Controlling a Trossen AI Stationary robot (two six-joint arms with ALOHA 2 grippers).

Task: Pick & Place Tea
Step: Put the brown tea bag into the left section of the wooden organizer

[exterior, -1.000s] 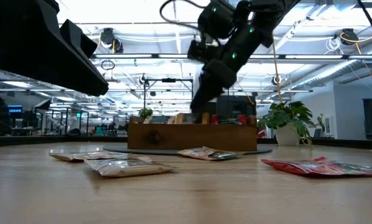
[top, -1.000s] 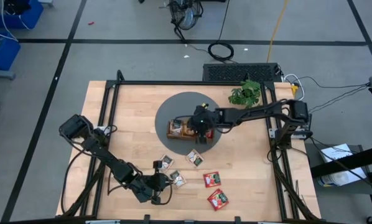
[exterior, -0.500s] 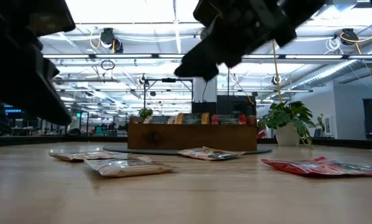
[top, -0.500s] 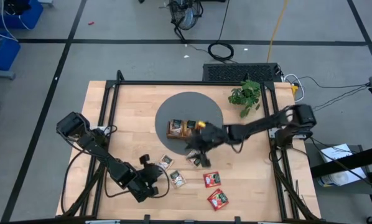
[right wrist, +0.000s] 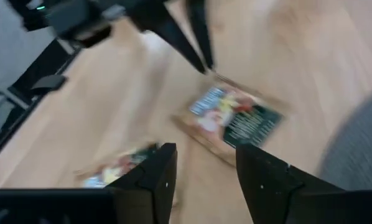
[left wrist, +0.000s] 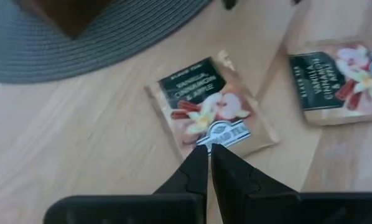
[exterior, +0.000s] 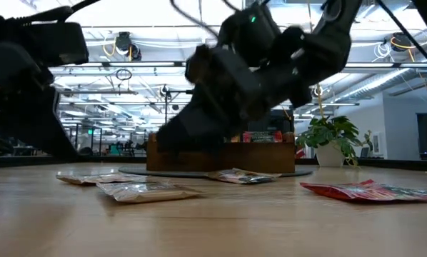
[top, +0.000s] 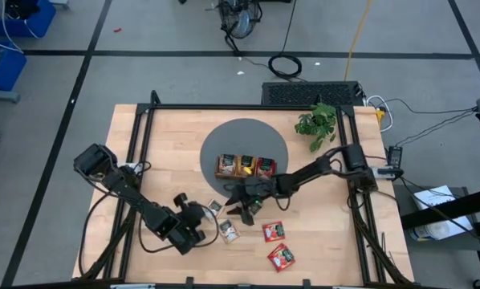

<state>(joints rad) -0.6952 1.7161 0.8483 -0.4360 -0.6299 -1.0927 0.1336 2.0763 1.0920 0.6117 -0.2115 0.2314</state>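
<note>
Tea sachets scattered on the table toward six o'clock from the grey round mat: one at, one partly under the right gripper, two red ones and toward five o'clock. More sachets standing upright in the wooden tray on the mat, packed across its compartments; labels there too small to read.

Right arm stretched low from three o'clock across the table, right gripper down just past the tray's near side, above a loose sachet. Fingers spread apart in the right wrist view, nothing between them; sachet below blurred, contact impossible to judge.

Left arm bent in from nine o'clock, left gripper low over the table near the leftmost loose sachets. Fingertips pressed together, empty, pointing at a sachet printed with vanilla, cinnamon and apple; second like sachet cut off at the frame edge.

In the low view, both arms dark blurs, hiding much of the tray. Green plant at two o'clock from the mat.
</note>
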